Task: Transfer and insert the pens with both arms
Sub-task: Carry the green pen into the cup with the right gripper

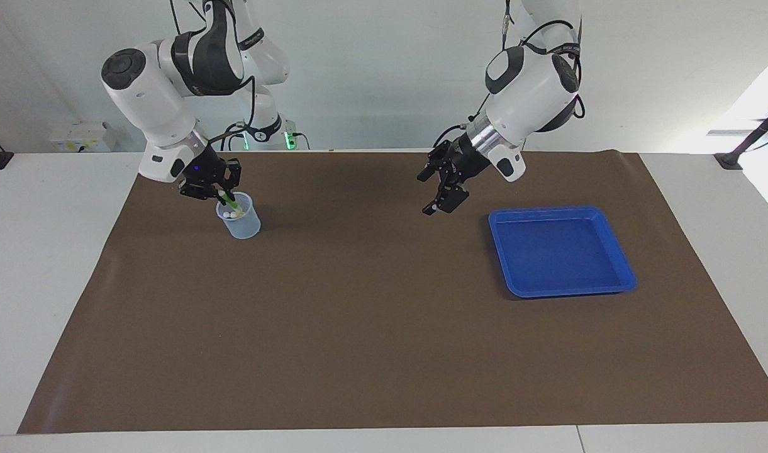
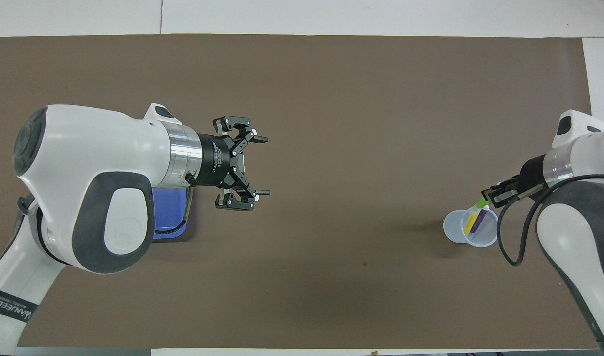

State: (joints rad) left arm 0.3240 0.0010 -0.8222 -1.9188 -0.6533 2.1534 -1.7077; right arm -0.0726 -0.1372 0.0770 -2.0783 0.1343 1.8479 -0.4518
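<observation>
Two grippers up: right gripper (image 1: 223, 200) clamping green pen (image 2: 480, 204) over cup (image 1: 239, 217); left gripper (image 1: 439, 191) hanging spread apart, over mat (image 1: 384, 327) beside blue tray (image 1: 560, 251).

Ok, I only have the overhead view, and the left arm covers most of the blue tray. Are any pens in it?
Observer: No, in the facing view the blue tray is empty.
Operator: And the green pen, is it in the cup yet?
Observer: Its lower end is below the cup's rim, with the right tool shut on the green pen just above the cup.
</observation>
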